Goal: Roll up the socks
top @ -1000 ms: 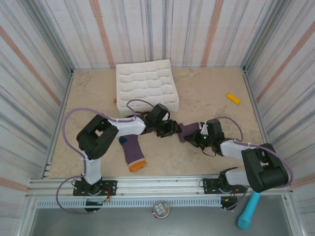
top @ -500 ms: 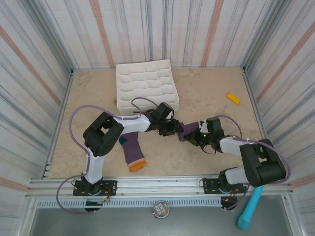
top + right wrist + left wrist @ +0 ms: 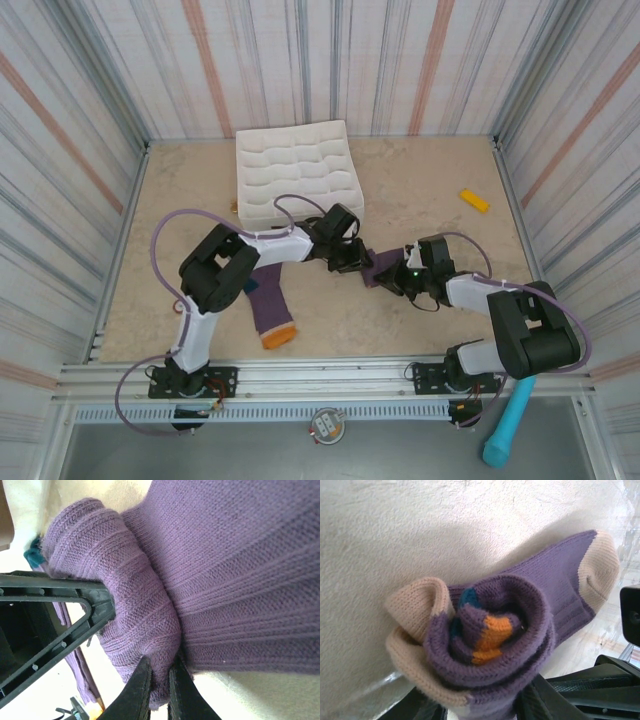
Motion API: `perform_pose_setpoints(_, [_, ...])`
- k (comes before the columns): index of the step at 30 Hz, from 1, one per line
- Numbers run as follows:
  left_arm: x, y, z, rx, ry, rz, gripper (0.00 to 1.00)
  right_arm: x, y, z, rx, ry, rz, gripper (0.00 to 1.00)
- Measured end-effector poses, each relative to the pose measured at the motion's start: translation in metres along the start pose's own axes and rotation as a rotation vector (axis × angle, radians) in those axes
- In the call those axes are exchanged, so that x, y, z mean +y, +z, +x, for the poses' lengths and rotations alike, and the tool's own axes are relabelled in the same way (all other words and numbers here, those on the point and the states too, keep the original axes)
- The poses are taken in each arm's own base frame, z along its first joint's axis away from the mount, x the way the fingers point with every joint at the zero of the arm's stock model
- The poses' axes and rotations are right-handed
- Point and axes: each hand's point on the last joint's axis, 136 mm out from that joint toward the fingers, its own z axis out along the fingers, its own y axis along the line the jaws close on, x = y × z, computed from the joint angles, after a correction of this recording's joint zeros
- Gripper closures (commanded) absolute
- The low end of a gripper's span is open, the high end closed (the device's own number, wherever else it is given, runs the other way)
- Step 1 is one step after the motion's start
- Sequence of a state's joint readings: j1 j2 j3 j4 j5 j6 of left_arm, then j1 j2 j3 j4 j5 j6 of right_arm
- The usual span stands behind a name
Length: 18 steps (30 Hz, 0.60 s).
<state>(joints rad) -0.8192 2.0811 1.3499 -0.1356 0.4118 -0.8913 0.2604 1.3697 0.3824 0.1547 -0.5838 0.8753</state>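
Judging from the overhead view, the task is about halfway done. A small purple knit sock [image 3: 380, 268] is held between both arms near the middle of the beige stone-patterned table [image 3: 440, 215]. A second purple knit sock with an orange toe [image 3: 268, 305] is left lying flat beneath the left arm, not yet rolled.

In the left wrist view, the held sock [image 3: 490, 630] is seen wound into a spiral, with the orange toe and teal heel tucked at its core and the beige cuff trailing outward. The roll is seated between the jaws of the left gripper [image 3: 477, 705], which appear pressed against its sides, presumably so that the coil is kept from springing open.

In the right wrist view, the jaws of the right gripper [image 3: 160, 680] are brought nearly together on a thin fold of the ribbed purple fabric [image 3: 225, 580]. The loose end is probably being kept taut there while the roll is secured.

The white compartmented plastic tray [image 3: 298, 180] is right behind the left arm.
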Motion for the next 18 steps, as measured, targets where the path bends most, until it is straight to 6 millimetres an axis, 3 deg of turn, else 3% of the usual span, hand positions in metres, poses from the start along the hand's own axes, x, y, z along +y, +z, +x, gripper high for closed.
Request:
perform_pose_setpoints(6, [-0.001,-0.002,-0.001,0.02,-0.015,-0.007,0.95,0.001,-0.005,-0.001,0.003,-0.044,0.034,0.73])
perform_pose_setpoints(10, [0.0,-0.003,-0.001,0.022,-0.02,-0.011,0.98,0.001,-0.01,0.003,0.018,-0.081,0.085,0.63])
perform_pose_setpoints(18, [0.015,-0.016,0.002,0.023,-0.059,-0.045,0.99,0.025,-0.027,0.014,-0.021,-0.268,0.18,0.37])
